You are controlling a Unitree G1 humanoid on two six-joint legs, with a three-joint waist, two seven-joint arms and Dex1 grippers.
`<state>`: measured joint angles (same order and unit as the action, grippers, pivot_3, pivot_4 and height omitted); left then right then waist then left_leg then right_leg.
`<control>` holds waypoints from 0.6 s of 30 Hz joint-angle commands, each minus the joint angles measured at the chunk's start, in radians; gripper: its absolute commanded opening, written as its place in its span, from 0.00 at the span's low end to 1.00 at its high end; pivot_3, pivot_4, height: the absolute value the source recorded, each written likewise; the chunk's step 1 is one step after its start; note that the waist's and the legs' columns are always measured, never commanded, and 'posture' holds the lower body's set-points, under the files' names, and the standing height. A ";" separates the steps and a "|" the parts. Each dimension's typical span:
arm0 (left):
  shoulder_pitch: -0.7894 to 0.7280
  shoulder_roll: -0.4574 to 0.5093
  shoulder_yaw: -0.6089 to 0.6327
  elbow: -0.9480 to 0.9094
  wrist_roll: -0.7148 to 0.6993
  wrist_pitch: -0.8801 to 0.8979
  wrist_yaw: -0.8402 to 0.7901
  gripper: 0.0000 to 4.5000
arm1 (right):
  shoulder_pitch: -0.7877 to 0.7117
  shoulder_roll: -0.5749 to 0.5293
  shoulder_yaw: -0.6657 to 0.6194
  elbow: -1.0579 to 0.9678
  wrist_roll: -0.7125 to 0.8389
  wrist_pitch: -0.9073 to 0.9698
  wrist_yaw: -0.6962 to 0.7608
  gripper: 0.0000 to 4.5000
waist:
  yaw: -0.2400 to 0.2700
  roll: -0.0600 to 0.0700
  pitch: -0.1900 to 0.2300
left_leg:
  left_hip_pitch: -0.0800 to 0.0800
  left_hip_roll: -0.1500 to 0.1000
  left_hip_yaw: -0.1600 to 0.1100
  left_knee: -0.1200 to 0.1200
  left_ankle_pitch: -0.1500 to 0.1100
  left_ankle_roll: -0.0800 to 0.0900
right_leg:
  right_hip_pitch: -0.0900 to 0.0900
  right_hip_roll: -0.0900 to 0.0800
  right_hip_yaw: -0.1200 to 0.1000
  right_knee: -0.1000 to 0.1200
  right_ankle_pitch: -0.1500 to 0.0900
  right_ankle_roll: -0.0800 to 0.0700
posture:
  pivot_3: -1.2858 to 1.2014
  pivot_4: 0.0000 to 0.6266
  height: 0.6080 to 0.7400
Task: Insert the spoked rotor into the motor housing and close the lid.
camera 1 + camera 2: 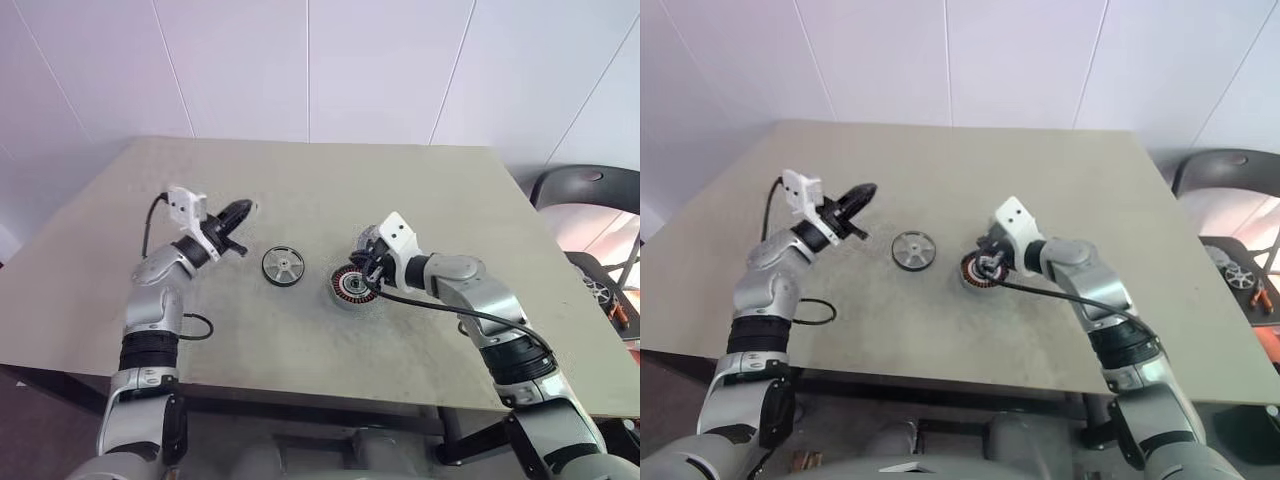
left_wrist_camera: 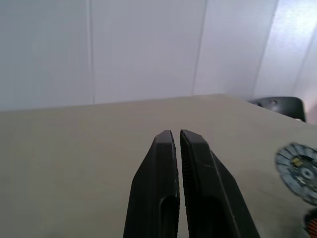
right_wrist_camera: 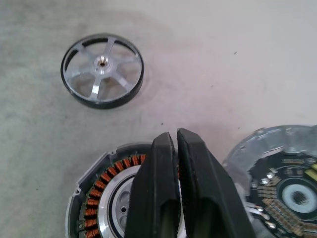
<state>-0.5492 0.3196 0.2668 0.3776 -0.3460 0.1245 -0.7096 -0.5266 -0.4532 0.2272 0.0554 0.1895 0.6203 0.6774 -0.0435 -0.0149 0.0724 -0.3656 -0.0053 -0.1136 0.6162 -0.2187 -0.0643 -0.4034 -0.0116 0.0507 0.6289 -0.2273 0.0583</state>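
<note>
The spoked rotor [image 1: 283, 266] lies flat on the table's middle, silver spokes inside a dark rim. Just right of it sits the motor housing [image 1: 347, 288], its copper windings [image 3: 101, 186] facing up. The lid [image 3: 285, 181] rests beside the housing on its far side, mostly hidden behind my right wrist in the head views. My right gripper [image 3: 172, 135] hovers over the housing's edge, shut, with nothing between its fingers. To the left of the rotor, my left gripper [image 1: 238, 213] hangs above the table, shut and empty, pointing toward the table's far side.
A black cable loop [image 1: 196, 326] sticks out from my left forearm above the table. A black chair [image 1: 588, 188] stands off the table's right side. White wall panels rise behind the far edge.
</note>
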 commanded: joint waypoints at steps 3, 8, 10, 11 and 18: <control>-0.014 0.035 0.028 -0.065 -0.045 -0.015 0.017 0.05 | -0.003 -0.026 0.001 0.018 0.002 0.012 0.076 0.04 | 0.000 0.000 0.000 | -0.001 0.000 0.000 -0.001 0.000 0.000 | 0.000 0.000 0.000 -0.001 0.000 0.000 | 0.52 0.00 1.00; -0.010 0.057 0.028 -0.062 -0.055 -0.024 0.027 0.05 | 0.012 -0.028 -0.006 0.049 -0.014 0.027 0.087 0.04 | -0.002 0.000 0.000 | 0.000 0.000 0.000 -0.001 0.000 0.000 | 0.000 0.000 0.000 0.000 0.000 0.000 | 0.52 0.00 1.00; -0.007 0.060 0.029 -0.070 -0.063 -0.023 0.027 0.05 | 0.015 -0.030 -0.012 0.060 -0.014 0.039 0.089 0.04 | -0.002 0.000 0.000 | 0.001 0.000 0.001 0.000 0.000 0.000 | 0.000 0.000 0.000 0.000 0.000 0.000 | 0.52 0.00 1.00; -0.006 0.062 0.029 -0.071 -0.064 -0.023 0.028 0.05 | 0.016 -0.033 -0.012 0.064 -0.015 0.042 0.091 0.04 | -0.002 0.000 0.000 | 0.001 0.000 0.001 0.000 0.000 0.000 | 0.000 0.000 0.000 0.000 0.000 0.000 | 0.52 0.00 1.00; 0.000 0.066 0.018 -0.075 -0.063 -0.032 0.038 0.05 | 0.015 -0.011 -0.040 0.046 0.024 0.053 0.108 0.04 | -0.002 0.000 0.000 | 0.001 0.000 0.001 0.000 0.000 0.000 | 0.000 0.000 0.000 0.000 0.000 0.000 | 0.52 0.00 1.00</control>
<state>-0.5419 0.3695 0.2707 0.3451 -0.4004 0.1176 -0.6746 -0.5028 -0.4729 0.2111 0.1252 0.1897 0.6688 0.7753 -0.0450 -0.0150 0.0722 -0.3649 -0.0053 -0.1126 0.6158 -0.2187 -0.0643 -0.4033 -0.0115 0.0510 0.6290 -0.2273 0.0582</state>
